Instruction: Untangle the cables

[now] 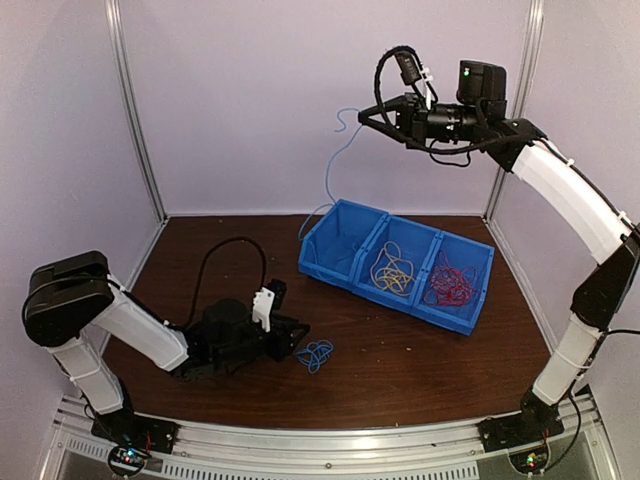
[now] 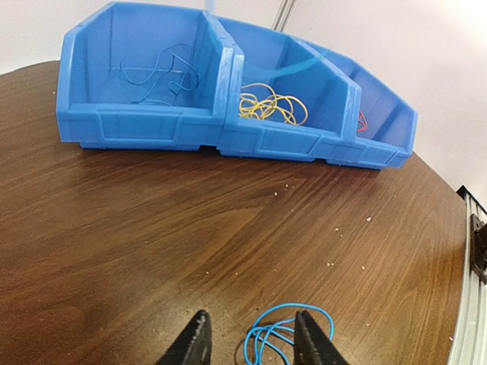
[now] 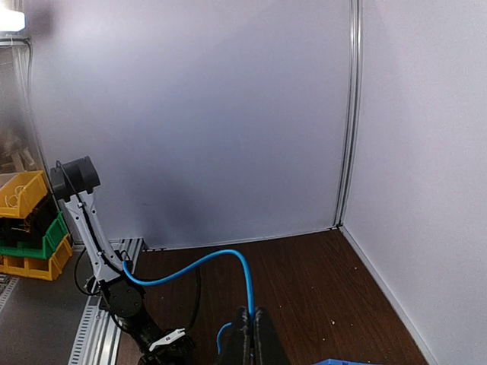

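A small bunch of blue cable loops lies on the table just in front of my left gripper. In the left wrist view the left gripper is open, low over the wood, and the blue loops lie between its fingers and under the right one. My right gripper is raised high near the back wall, shut on a long blue cable that hangs down beside the left compartment of the bins. In the right wrist view that cable arcs up out of the shut right gripper.
A row of three blue bins stands at the middle right of the table. Yellow cables fill the middle bin, red cables the right one. A blue cable lies in the left bin. Walls close in behind.
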Motion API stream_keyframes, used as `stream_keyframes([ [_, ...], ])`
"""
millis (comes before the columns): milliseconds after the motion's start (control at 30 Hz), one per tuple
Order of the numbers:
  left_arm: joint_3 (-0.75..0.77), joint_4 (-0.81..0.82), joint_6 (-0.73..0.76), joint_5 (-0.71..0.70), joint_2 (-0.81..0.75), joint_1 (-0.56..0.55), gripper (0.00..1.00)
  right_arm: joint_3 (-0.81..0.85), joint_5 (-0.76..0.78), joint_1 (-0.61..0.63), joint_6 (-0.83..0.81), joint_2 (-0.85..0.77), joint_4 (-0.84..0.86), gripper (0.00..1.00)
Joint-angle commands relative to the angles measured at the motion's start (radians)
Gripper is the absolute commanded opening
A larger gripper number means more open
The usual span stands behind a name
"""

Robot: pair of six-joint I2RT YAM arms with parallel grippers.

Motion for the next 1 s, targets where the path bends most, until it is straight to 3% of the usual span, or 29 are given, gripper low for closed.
stream_keyframes([
  [0, -0.033, -0.046, -0.026, -0.030, -0.071, -0.010, 0.42, 0.000, 0.135, -0.004, -0.067, 0.020, -0.022, 0.00],
  [167, -0.075, -0.075, -0.037, -0.071, -0.161, -0.014, 0.48, 0.033, 0.213, -0.005, -0.107, 0.074, -0.035, 0.00],
  [967, -0.174, -0.293, -0.059, -0.201, -0.424, -0.016, 0.49, 0.212, 0.422, -0.029, -0.137, 0.247, 0.038, 0.00],
])
